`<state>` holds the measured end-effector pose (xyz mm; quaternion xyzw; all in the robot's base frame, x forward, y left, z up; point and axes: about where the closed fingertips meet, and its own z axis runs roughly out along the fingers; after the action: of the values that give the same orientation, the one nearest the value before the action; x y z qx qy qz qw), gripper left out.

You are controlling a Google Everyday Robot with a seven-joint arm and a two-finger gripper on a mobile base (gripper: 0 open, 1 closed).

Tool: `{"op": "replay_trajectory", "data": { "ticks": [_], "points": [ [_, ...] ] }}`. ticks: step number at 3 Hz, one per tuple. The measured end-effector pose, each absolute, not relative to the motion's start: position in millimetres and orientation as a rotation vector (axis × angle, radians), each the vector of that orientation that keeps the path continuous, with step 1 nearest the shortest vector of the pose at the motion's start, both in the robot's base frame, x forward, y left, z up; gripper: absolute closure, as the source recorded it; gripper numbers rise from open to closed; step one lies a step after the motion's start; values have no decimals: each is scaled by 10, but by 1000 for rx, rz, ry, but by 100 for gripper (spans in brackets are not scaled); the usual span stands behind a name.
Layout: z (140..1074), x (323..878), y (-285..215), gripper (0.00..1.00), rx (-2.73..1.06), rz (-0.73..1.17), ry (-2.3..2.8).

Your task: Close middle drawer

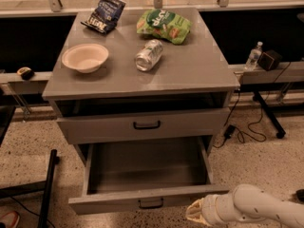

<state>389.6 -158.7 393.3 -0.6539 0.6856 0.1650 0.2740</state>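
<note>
The middle drawer (pixel 142 175) of the grey cabinet is pulled far out and looks empty. Its low flat front (pixel 109 205) carries a small black handle (pixel 151 203). My gripper (pixel 197 213) is at the bottom right on a white arm (pixel 256 208). It is close to the right end of the drawer front, at about the same height. I cannot tell whether it touches the front.
Above is a drawer with a taller front and larger handle (pixel 146 125), slightly out. On the cabinet top (pixel 199 65) are a bowl (pixel 85 57), a can (pixel 148 54), a green bag (pixel 164 25) and a dark bag (pixel 104 13). Cables (pixel 247 132) and a bottle (pixel 253 56) are at the right.
</note>
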Motion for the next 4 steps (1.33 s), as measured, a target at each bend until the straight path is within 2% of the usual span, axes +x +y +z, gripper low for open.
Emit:
{"op": "replay_trajectory", "data": {
  "ticks": [4],
  "points": [
    [3962, 4621, -1283, 100, -1552, 253, 1822]
  ]
}}
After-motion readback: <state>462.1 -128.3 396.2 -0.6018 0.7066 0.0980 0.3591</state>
